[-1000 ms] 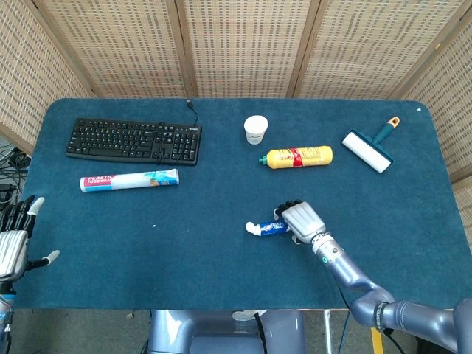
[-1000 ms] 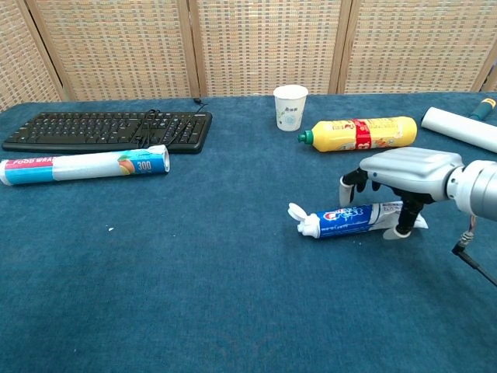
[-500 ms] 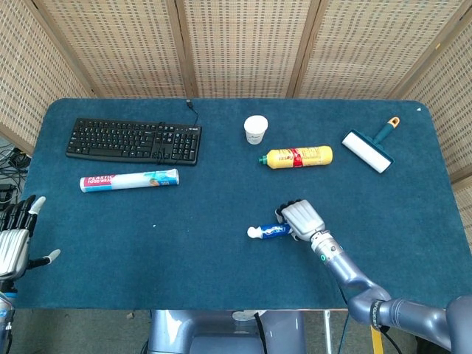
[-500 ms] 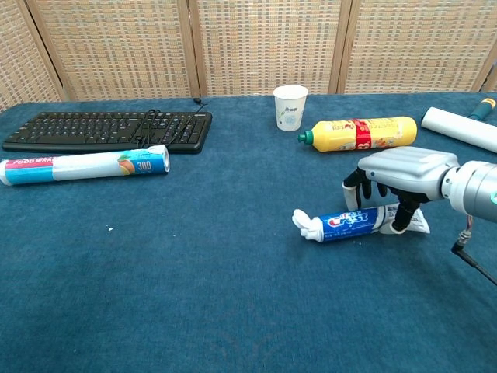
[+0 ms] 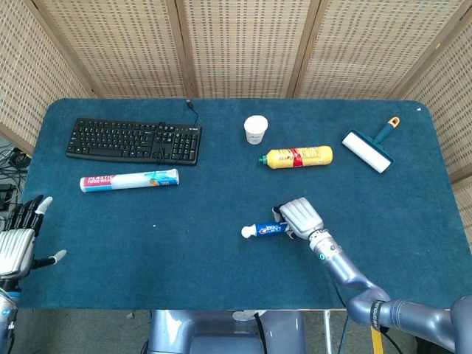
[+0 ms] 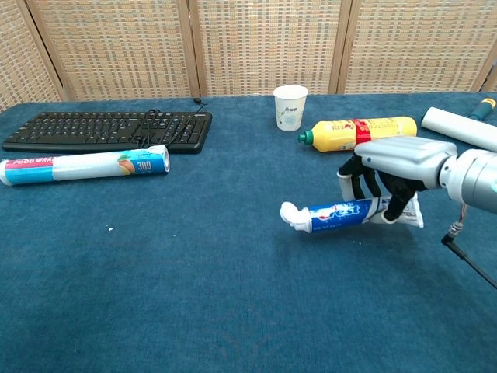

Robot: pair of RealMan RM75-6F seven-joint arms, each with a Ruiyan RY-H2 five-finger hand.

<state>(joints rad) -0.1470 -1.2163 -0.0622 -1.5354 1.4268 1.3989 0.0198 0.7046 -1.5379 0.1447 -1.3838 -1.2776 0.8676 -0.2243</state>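
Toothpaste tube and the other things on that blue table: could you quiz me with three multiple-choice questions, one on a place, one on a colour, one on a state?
1. Where is the paper cup?
A. beside the keyboard's left end
B. just behind the yellow bottle
C. at the table's front edge

2. What colour is the bottle's cap?
A. green
B. red
C. white

3. What is the right hand doing?
A. hanging open
B. pressing keys
C. holding the toothpaste tube

Answers: 1 B, the cup stands just beyond the bottle's cap end. 2 A, the chest view shows green. 3 C, its fingers wrap the tube.
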